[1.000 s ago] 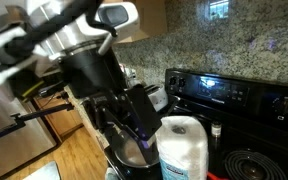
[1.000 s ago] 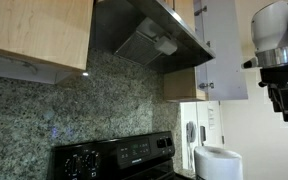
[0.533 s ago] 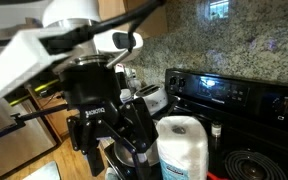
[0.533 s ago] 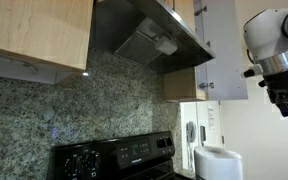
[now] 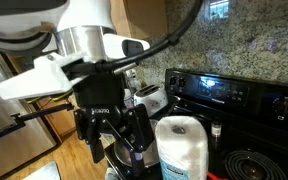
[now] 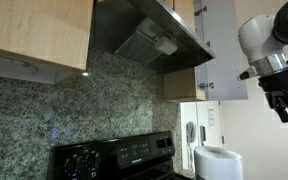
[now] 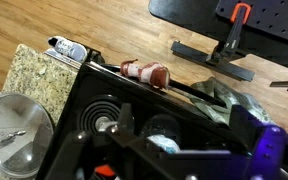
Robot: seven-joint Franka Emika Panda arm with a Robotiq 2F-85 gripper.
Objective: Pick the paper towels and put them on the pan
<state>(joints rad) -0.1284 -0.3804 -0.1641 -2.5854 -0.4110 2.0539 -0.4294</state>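
Observation:
The paper towels (image 5: 182, 150) are a big white roll in clear wrap, standing at the stove's front edge. In the wrist view the roll (image 7: 164, 132) shows from above, dim, between the dark fingers. The pan (image 7: 14, 132) is round and silver, at the lower left of the wrist view, on the counter beside the stove. My gripper (image 5: 119, 150) hangs open and empty, just beside the roll and above its top. It also shows in an exterior view (image 6: 281, 100) at the right edge and in the wrist view (image 7: 184, 140).
The black stove has a control panel (image 5: 224, 92) and coil burners (image 7: 104, 115). A white toaster (image 5: 149, 98) stands behind the gripper. A grey-and-white shoe and a red-and-white object (image 7: 146, 73) lie by the granite counter (image 7: 42, 75).
The arm has swung and turned at the wrist. The gripper has shifted sideways and a little lower beside the roll. The roll has not moved.

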